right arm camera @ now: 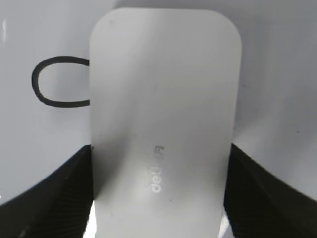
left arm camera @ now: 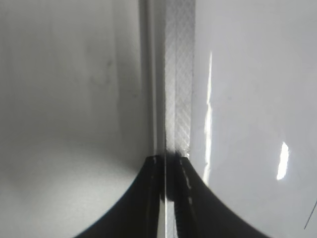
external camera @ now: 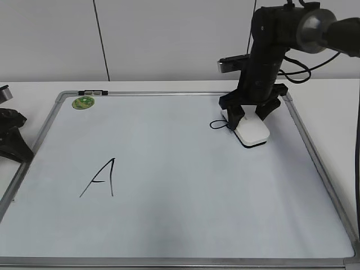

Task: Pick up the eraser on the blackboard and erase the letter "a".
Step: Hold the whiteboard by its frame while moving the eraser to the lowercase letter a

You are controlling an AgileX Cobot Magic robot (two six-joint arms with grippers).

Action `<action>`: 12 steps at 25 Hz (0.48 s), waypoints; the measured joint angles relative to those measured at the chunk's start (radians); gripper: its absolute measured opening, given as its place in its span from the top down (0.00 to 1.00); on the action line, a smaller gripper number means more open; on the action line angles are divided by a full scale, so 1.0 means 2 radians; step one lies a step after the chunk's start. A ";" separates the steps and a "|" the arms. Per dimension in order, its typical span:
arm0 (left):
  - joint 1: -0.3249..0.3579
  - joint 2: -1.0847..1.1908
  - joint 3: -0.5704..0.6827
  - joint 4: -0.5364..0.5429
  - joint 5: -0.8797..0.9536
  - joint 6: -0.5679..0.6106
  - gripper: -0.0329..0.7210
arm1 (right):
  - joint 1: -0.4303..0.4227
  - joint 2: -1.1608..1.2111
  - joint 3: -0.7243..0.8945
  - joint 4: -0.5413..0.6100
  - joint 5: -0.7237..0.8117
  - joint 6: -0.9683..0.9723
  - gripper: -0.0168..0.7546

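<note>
The white eraser (external camera: 252, 134) lies flat on the blackboard (external camera: 185, 225) at its upper right. My right gripper (external camera: 248, 116) reaches down over it, a finger pressed on each long side, shut on it. In the right wrist view the eraser (right arm camera: 163, 99) fills the middle between the two black fingers of the right gripper (right arm camera: 161, 198), with grey lettering on top. A black loop (right arm camera: 57, 82) sticks out from under the eraser's left side. My left gripper (external camera: 11, 138) rests shut off the board's left edge.
A large capital "A" (external camera: 101, 179) is drawn at the board's lower left. A green round magnet (external camera: 83, 102) sits at the top left corner. The left gripper (left arm camera: 166, 158) hangs over the board's silver frame (left arm camera: 178, 74).
</note>
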 joint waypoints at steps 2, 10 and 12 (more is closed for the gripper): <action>0.000 0.000 0.000 0.000 0.000 0.000 0.91 | 0.003 0.000 0.000 0.000 0.000 0.000 0.27; 0.000 0.000 0.000 0.000 0.000 0.000 0.91 | 0.032 0.006 -0.005 0.009 0.000 -0.001 0.27; 0.000 0.000 0.000 0.000 0.000 0.000 0.91 | 0.044 0.006 -0.005 0.009 0.000 -0.001 0.27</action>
